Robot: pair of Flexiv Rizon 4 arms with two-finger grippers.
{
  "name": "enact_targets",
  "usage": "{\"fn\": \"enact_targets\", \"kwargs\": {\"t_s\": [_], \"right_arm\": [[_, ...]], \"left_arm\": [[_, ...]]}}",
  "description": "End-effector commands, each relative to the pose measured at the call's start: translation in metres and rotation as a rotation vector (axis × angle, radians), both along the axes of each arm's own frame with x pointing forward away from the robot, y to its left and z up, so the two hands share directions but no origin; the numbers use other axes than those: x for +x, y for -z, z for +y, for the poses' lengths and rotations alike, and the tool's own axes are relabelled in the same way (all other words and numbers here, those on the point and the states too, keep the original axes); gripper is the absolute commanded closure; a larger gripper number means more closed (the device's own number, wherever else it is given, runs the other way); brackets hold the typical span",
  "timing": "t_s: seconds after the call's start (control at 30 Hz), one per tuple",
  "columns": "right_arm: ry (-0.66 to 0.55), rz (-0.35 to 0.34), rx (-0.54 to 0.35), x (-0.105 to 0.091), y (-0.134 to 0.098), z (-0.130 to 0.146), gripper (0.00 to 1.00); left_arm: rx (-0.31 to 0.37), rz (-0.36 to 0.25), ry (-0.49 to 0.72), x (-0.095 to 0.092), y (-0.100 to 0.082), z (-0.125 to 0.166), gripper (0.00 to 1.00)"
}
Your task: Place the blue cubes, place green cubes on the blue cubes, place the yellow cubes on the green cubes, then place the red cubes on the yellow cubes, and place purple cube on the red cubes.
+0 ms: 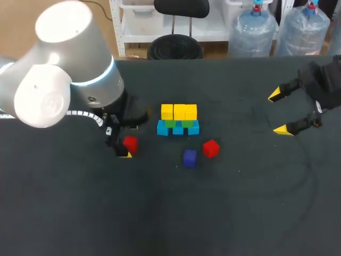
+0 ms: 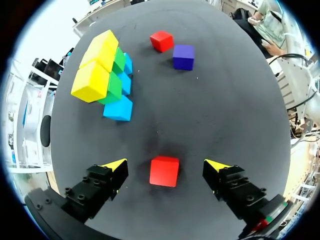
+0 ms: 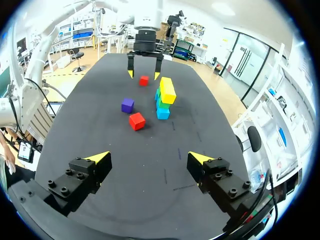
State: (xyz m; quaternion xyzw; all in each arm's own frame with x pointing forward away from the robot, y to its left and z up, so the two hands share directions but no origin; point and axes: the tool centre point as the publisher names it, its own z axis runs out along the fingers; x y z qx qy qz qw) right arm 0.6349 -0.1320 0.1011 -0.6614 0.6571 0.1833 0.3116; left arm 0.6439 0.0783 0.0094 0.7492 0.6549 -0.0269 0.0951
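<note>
Three blue cubes [image 1: 178, 129] lie in a row at mid-table, with green cubes [image 1: 179, 124] on them and three yellow cubes [image 1: 178, 112] on top. In the left wrist view the stack shows as yellow [image 2: 97, 65], green [image 2: 116, 85] and blue [image 2: 119, 108]. My left gripper [image 2: 166, 164] is open and straddles a red cube [image 2: 164, 171] on the table, with a gap on each side. A second red cube [image 1: 211, 149] and a purple cube [image 1: 189, 157] lie in front of the stack. My right gripper [image 1: 278, 113] hangs open and empty at the far right.
The dark table [image 1: 240, 213] is bare in front and to the right of the cubes. From the right wrist view, the loose red cube [image 3: 137, 121] and purple cube [image 3: 127, 105] lie between my right gripper [image 3: 148, 159] and the left gripper [image 3: 144, 75].
</note>
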Motion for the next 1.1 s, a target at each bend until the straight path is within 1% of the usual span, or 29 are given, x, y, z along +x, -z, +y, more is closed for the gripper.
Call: {"fn": "enact_targets", "kwargs": {"t_s": [0.03,0.13,0.27,0.4,0.5,0.53,0.63,0.73,0.87,0.9,0.93,1.1], "right_arm": [[-0.002,0.000,0.002,0.001,0.001,0.000,0.00],[-0.002,0.000,0.002,0.001,0.001,0.000,0.00],[-0.002,0.000,0.002,0.001,0.001,0.000,0.00],[-0.002,0.000,0.002,0.001,0.001,0.000,0.00],[-0.002,0.000,0.002,0.001,0.001,0.000,0.00],[-0.002,0.000,0.002,0.001,0.001,0.000,0.00],[-0.002,0.000,0.002,0.001,0.001,0.000,0.00],[-0.002,0.000,0.002,0.001,0.001,0.000,0.00],[-0.002,0.000,0.002,0.001,0.001,0.000,0.00],[-0.002,0.000,0.002,0.001,0.001,0.000,0.00],[-0.002,0.000,0.002,0.001,0.001,0.000,0.00],[-0.002,0.000,0.002,0.001,0.001,0.000,0.00]], "left_arm": [[-0.001,0.004,-0.001,0.002,0.001,0.001,0.04],[-0.002,0.008,-0.002,0.003,0.002,0.001,0.12],[0.001,0.010,-0.004,0.003,0.005,0.001,0.13],[0.005,0.016,-0.001,0.003,0.007,0.002,0.27],[0.006,0.019,-0.001,0.004,0.008,0.003,0.49],[0.007,0.019,-0.001,0.004,0.008,0.004,0.51],[0.010,0.020,-0.003,0.006,0.009,0.005,0.53],[0.012,0.020,-0.005,0.006,0.009,0.006,0.61],[0.014,0.018,-0.008,0.006,0.009,0.007,0.83],[0.013,0.017,-0.010,0.005,0.008,0.007,0.95],[0.013,0.016,-0.012,0.005,0.007,0.008,1.00],[0.030,0.007,-0.010,-0.002,-0.005,0.009,1.00]]}}
